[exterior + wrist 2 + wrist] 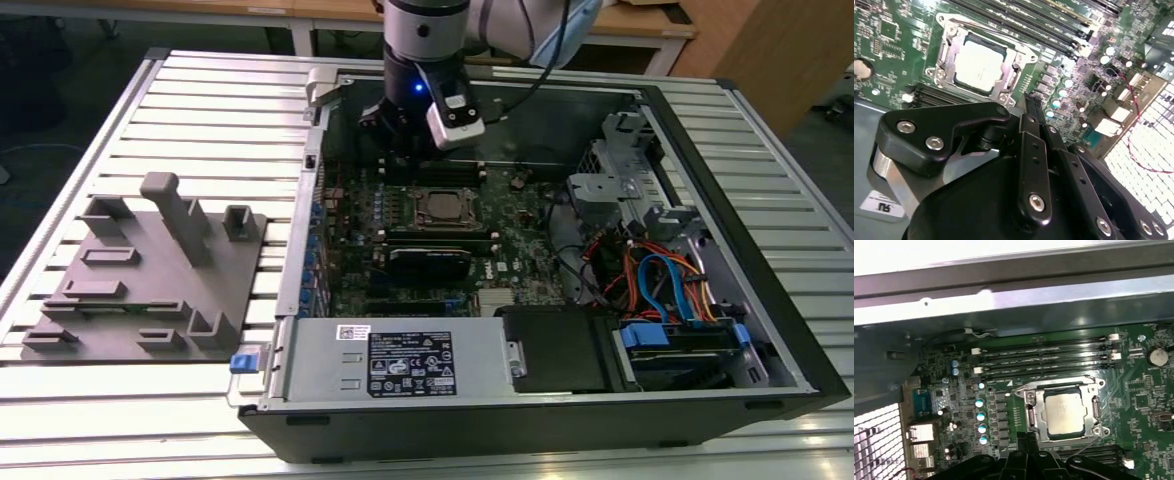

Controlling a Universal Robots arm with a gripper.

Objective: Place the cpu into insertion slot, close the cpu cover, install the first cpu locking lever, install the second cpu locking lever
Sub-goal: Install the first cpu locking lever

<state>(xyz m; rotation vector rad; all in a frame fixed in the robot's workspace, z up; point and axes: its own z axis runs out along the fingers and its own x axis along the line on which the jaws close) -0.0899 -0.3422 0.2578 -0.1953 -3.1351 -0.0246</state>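
Observation:
The cpu (979, 65) (1066, 412) lies flat in the insertion slot (441, 208) on the green board, its silver-grey top showing in both wrist views. The cpu cover (946, 52) (1035, 407) is folded down around it, framing the chip through its window. A thin wire lever (1069, 441) runs along one edge of the frame. My gripper (398, 158) (1033, 107) (1027, 439) hovers just beside the socket, over the memory slots on the far side in the exterior view. Its black fingers (1029, 107) are shut with nothing between them.
Long black memory slots (1044, 357) lie next to the socket. The case's metal walls (315, 190) ring the board. Drive bays and orange and blue cables (654, 280) sit at the exterior view's right. A grey fixture block (147, 270) stands on the slatted table at the left.

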